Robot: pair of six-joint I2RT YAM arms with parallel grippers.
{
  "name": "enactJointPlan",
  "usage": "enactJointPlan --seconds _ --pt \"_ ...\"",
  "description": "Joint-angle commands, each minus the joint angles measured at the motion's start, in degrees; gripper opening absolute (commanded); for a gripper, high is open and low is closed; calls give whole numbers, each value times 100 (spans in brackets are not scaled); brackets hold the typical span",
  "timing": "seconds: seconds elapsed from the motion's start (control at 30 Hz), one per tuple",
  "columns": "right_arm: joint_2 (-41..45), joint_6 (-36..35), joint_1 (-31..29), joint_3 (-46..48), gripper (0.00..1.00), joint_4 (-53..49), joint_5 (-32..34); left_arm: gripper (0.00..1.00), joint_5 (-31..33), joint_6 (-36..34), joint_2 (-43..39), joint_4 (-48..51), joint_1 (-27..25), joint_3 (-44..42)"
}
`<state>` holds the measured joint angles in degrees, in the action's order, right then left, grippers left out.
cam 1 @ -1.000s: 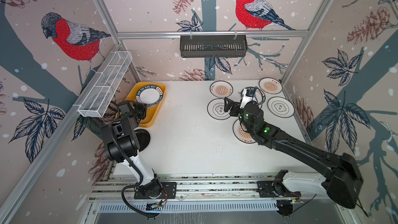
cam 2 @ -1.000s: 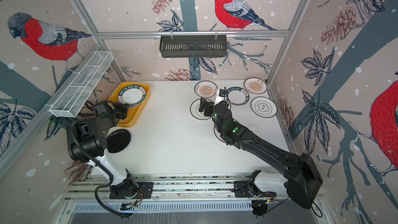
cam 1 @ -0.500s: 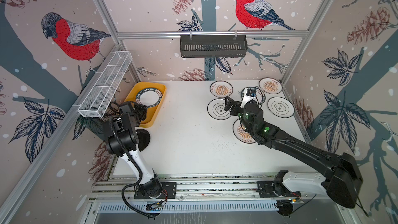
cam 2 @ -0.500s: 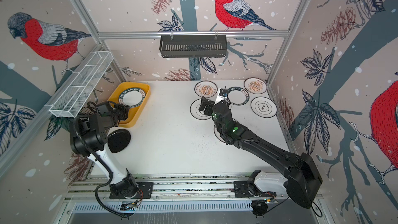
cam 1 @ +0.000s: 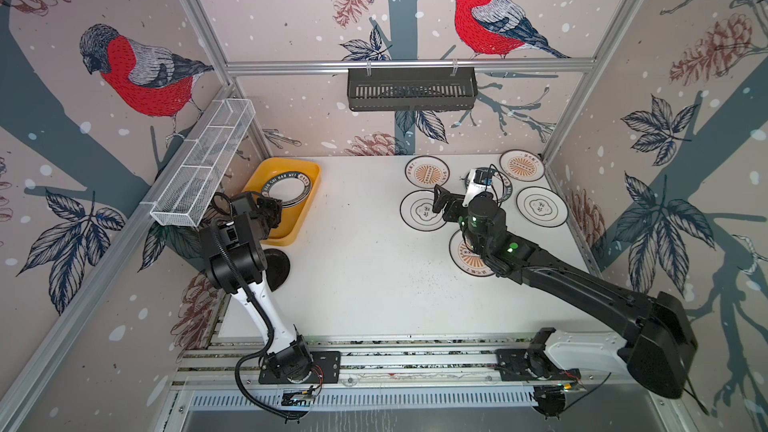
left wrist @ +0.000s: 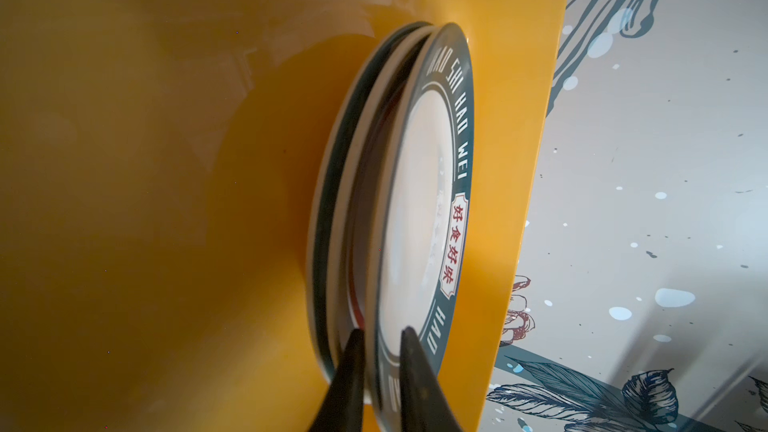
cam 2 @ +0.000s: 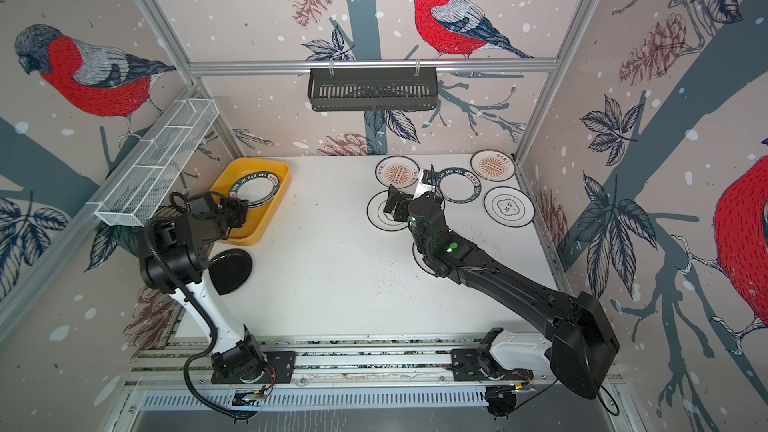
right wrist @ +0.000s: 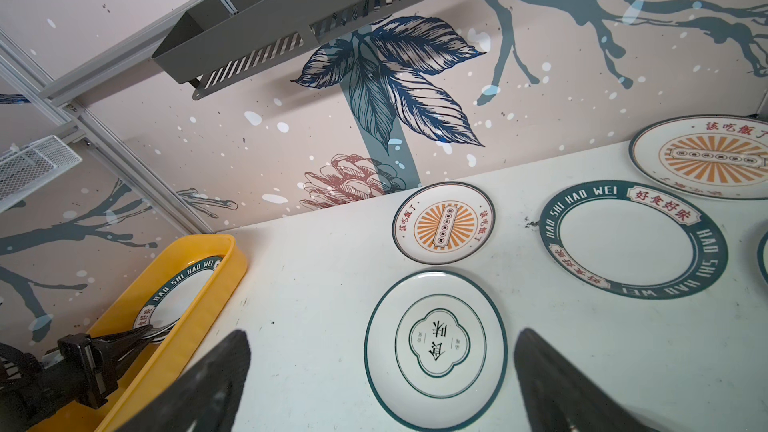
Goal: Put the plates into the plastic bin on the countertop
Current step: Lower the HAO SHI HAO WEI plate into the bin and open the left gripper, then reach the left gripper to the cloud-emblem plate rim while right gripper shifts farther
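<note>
Plates point(left wrist: 419, 218) stacked in yellow bin point(left wrist: 166, 201), dark lettered ring

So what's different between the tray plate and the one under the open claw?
The lettered plate has a broad dark written ring; the emblem plate a thin rim and centre emblem. The lettered plate tops a stack in the yellow bin, left gripper straddling its rim; the emblem plate lies unstacked on the countertop under the open right gripper. Both are round and white.

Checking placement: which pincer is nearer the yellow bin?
Left. The left pincer reaches into the yellow bin, straddling the top plate; the right pincer hangs over an emblem plate, far across.
</note>
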<state>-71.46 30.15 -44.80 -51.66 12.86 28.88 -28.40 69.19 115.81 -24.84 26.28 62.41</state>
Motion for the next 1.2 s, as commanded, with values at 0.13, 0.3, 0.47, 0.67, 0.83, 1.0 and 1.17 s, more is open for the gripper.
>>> enactJointPlan --seconds 0.13,0.3,0.47,0.67,0.83,1.0,1.17 --pt "0 -15 9 -4 100 63 66 38 98 -174 -195 148 11 -5" --pt "70 0 7 45 100 83 53 58 144 -325 -373 324 2 -17" --pt "197 42 7 180 99 137 70 73 236 -539 -616 582 -8 -26" --pt "315 62 7 290 99 135 87 77 528 -837 -998 851 -65 -124" --pt "406 35 11 370 99 135 84 84 859 -1145 -1361 1186 -197 -155" --pt "517 -13 37 467 99 157 85 89 1126 -1445 -1777 1395 -474 -176" --pt "631 -42 127 584 99 174 24 89 1174 -1927 -2076 1671 -926 43"
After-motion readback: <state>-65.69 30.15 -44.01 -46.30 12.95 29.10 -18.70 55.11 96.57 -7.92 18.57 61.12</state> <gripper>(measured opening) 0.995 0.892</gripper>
